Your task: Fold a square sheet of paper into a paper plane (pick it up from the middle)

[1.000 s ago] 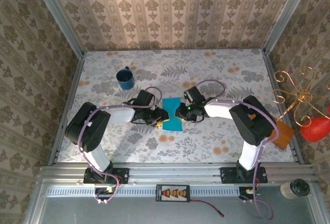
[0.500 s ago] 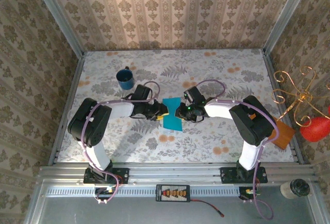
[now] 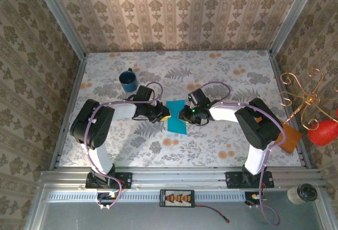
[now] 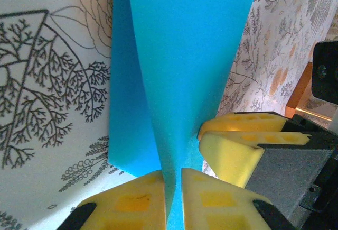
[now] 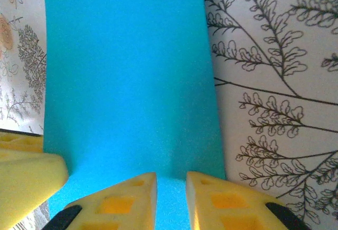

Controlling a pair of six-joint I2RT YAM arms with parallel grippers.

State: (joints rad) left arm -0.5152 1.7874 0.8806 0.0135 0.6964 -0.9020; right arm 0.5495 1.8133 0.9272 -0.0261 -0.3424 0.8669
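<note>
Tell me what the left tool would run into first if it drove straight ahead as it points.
The square sheet of paper pinched in the left tool; the right tool sits just off that line, depth unclear.

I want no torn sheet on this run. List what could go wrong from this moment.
1. The left gripper pinches the square sheet of paper into a raised ridge; a pull could crease it off-centre or tear it.
2. The right gripper has its jaws slightly apart at the sheet's other side, so the paper may slip out and skew.
</note>
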